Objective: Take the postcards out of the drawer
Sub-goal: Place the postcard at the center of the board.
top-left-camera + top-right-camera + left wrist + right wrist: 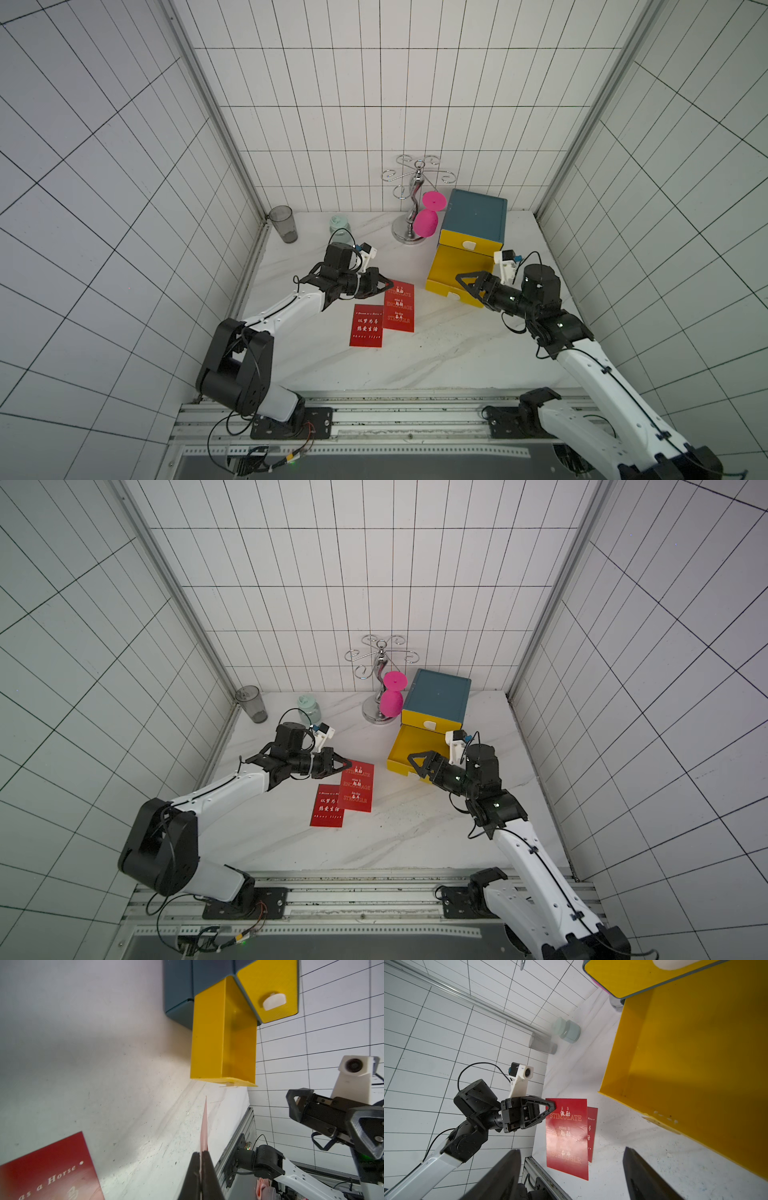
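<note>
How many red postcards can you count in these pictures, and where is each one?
2. The STIMULATE postcard is pinched at its corner by the left gripper. The Horse postcard lies flat on the table, its edge overlapped by the first. Others may be hidden.

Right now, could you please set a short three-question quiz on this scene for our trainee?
1. True or false: the left gripper is shut on the STIMULATE postcard.
2. How many red postcards show in both top views?
3. Which yellow drawer is pulled out? A: upper. B: lower drawer.
Key: 1 true; 2 two; 3 B.
</note>
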You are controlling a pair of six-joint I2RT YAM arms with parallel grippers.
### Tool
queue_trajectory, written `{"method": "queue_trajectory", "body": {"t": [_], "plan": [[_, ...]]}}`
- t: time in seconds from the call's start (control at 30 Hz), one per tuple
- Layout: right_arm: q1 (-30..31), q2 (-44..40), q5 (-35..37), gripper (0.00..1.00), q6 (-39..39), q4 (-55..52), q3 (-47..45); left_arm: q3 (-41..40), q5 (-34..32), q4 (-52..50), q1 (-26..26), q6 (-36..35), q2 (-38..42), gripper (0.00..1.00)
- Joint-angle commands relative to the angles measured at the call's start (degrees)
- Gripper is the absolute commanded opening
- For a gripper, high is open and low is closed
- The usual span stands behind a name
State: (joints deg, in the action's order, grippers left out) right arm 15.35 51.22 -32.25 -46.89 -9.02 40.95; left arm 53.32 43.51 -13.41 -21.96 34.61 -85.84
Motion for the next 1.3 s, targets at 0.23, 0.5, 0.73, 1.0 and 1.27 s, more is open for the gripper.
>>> {"method": "queue_trajectory", "body": {"t": [0.23,0.5,0.73,1.0,1.27], "plan": [[-0.72,-2.18,-0.82,0.81,-1.64,1.16,-2.19,-1.48,-4.97,-0.97,-4.75,-0.88,-9.57,0.0],[-0.85,-4.21,-1.06,0.81,-4.28,3.58,-5.46,0.77,-8.63,1.0,-5.44,1.05,-14.54,0.0],[-0.94,-4.1,-1.32,0.82,-4.74,4.19,-6.05,1.35,-9.02,0.9,-6.08,1.0,-16.9,0.03],[-1.05,-4.6,-1.07,0.82,-5.09,4.36,-7.48,1.69,-11.65,-1.66,-6.17,-0.9,-17.07,0.13],[-1.28,-4.56,-0.84,0.82,-4.98,4.29,-7.78,2.67,-12.19,-3.4,-6.16,-1.62,-17.83,0.18]]}}
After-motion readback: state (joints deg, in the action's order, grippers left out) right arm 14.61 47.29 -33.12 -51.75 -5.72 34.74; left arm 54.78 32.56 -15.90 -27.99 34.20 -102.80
